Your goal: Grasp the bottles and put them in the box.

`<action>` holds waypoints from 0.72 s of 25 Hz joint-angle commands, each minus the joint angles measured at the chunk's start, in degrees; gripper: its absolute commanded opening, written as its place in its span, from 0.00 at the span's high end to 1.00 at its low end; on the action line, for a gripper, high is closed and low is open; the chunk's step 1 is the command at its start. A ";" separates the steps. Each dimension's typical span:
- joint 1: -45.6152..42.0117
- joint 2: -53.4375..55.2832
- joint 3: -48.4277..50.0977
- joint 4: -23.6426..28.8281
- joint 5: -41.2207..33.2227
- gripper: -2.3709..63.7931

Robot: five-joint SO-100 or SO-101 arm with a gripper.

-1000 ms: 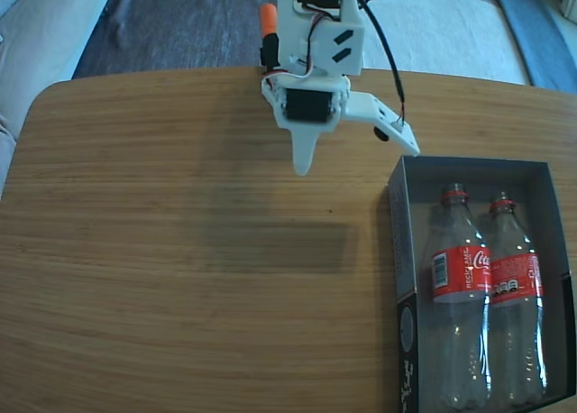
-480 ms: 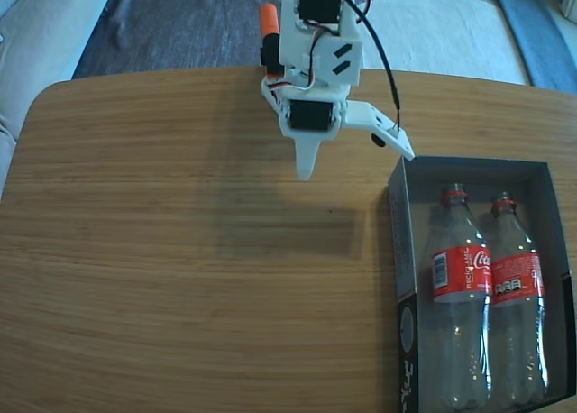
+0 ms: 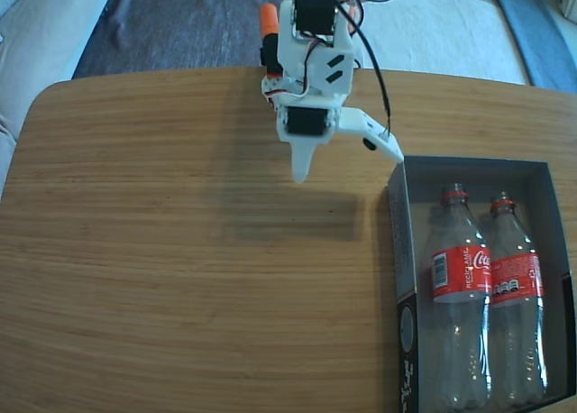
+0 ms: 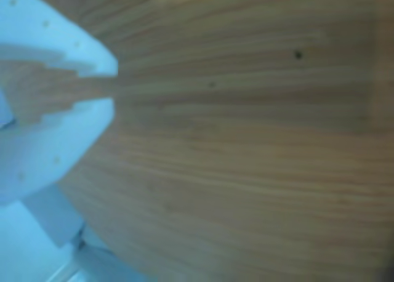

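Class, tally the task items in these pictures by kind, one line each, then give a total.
Bottles: 2, one beside the other, both lying in the box.
Box: 1, on the table.
Total: 3

Daylight lit the fixed view evenly and brightly, with the table (image 3: 180, 251) showing warm wood grain in fair focus. The arm (image 3: 311, 61) cast a soft, wide shadow (image 3: 288, 224) across the wood below and to its left. Pale glare washed the clear lower bodies of the bottles (image 3: 487, 287). The wrist view was blurred throughout, with a bluish cast on the gripper (image 4: 114, 88) and grain smeared into streaks.
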 commanded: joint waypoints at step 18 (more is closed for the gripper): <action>2.72 3.25 -0.09 0.26 -0.79 0.97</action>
